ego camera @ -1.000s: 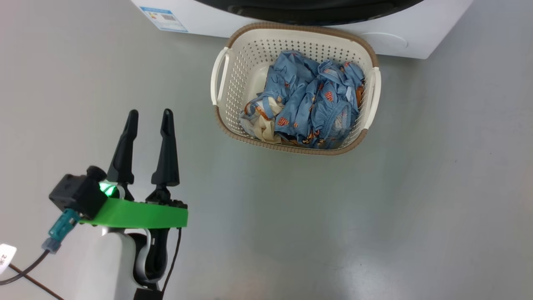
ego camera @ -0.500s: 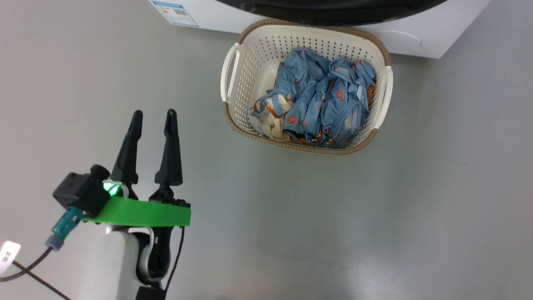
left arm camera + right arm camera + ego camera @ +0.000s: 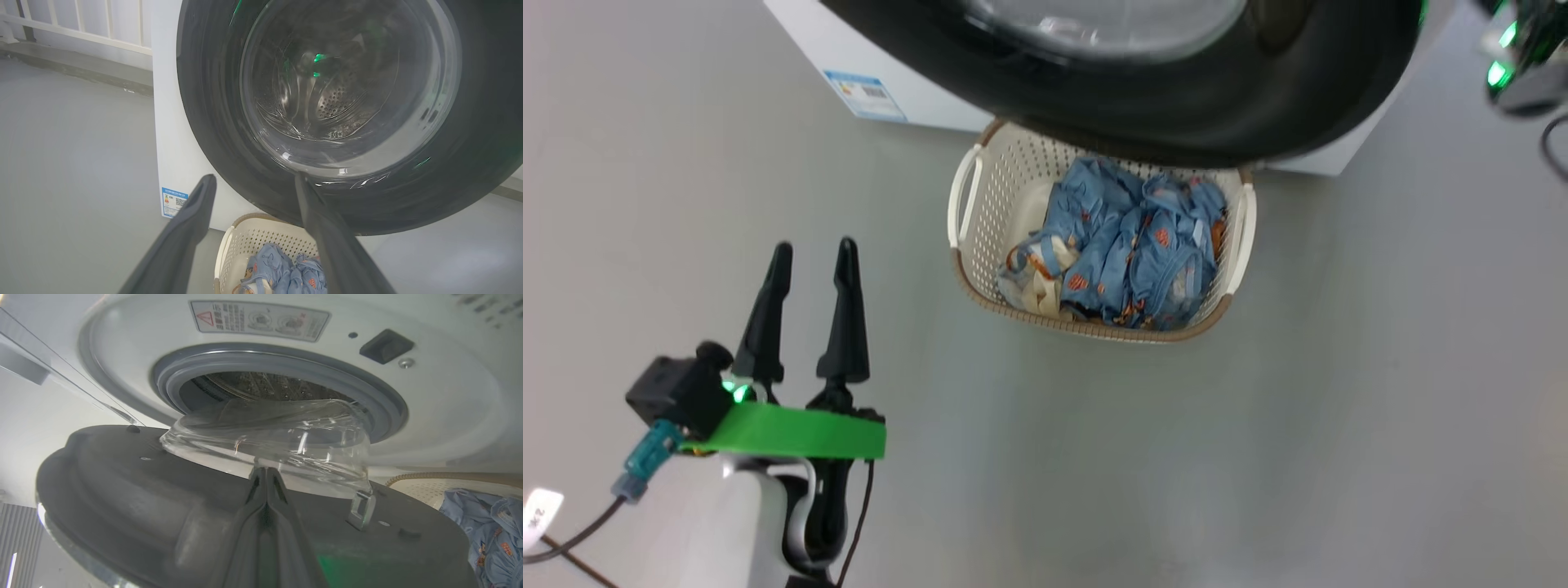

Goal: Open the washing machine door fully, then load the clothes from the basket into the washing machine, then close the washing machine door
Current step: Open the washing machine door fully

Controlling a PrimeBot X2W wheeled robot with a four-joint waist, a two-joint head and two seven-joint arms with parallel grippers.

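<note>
- Judging step one in hand: swinging the washing machine door [image 3: 1176,106] open. Loading not yet begun.
- Found the door part-way out from the washing machine [image 3: 167,122], black rim overhanging the far edge of the basket [image 3: 992,220]. Rubber ring [image 3: 380,400] and drum [image 3: 261,384] exposed behind the glass bowl [image 3: 269,437].
- Sitting on the floor [image 3: 1339,425] right at the foot of the machine: basket, with the clothes [image 3: 1127,245] piled inside.
- Reading the right gripper [image 3: 266,473] as pinched closed and empty, tips apparently against the door's inner face just below the glass bowl, latch hook [image 3: 359,508] near.
- Reading the left gripper [image 3: 814,245] as fully open and empty, hovering above the floor well apart from the basket, aimed toward the door's outer face.
- Push along the door's arc rather than straight through, letting the tips slide on the dark panel.
- Stay off the glass bowl and the latch hook; with contact only and no grasp, expect slip risk.
- Drive until the door clears the basket opening, otherwise top access to the clothes stays blocked.
- Hold the left arm out of the swing path.
- Cannot tell clearance between door rim and basket rim, so go slow and watch for a snag.
</note>
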